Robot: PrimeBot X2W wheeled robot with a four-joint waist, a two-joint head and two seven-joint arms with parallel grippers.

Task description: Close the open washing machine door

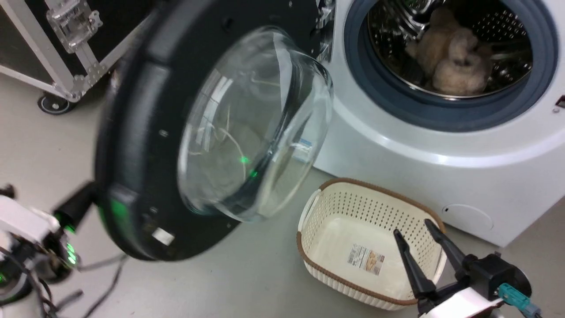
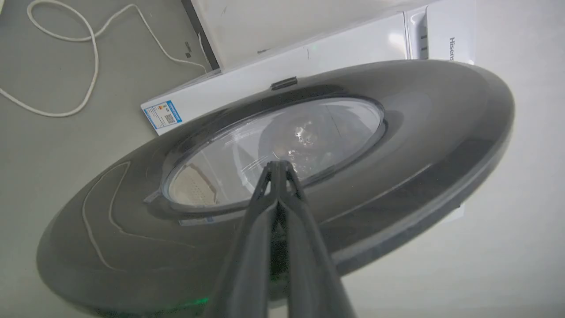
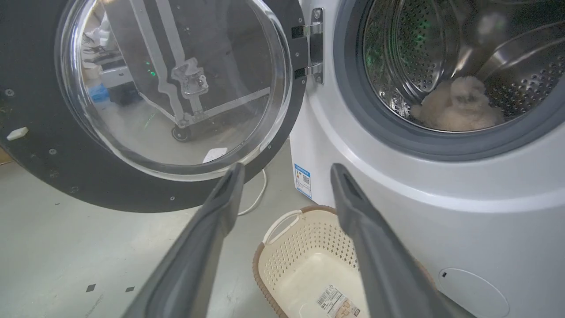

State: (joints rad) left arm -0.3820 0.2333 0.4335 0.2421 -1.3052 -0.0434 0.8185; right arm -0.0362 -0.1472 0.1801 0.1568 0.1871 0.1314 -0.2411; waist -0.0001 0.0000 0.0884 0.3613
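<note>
Hinges (image 3: 314, 46) at the left side of the washing machine (image 1: 397, 145) carry the washing machine door (image 1: 132, 132), which stands swung well out from the opening, not shut. The right wrist view shows these metal brackets plainly, while in the head view they sit half hidden at the top behind the door's rim. The head view gives the door's inner face, black, with the clear bowl window bulging toward the machine. Past it are the grey ring and the steel drum (image 1: 499, 26), with a fluffy beige bundle (image 1: 454, 57) lying inside. The left wrist view gives the other side, the glossy outer face, with the left gripper (image 2: 278, 170) in front of it, jaws pressed together and tips pointing at the lower edge of the window; whether they touch the door I cannot tell. The right gripper (image 1: 411, 227) hangs at the lower right of the head view, jaws spread wide and holding nothing. It is above a cream laundry basket (image 1: 318, 207) that stands on the floor (image 1: 265, 282) just in front of the machine. The right wrist view looks between its fingers (image 3: 212, 229) to a blue sticker (image 3: 303, 180) at the machine's lower corner. A white cable (image 2: 88, 57) loops on the floor in the left wrist view, and a black flight case (image 1: 17, 48) on wheels stands beyond the door in the head view.
</note>
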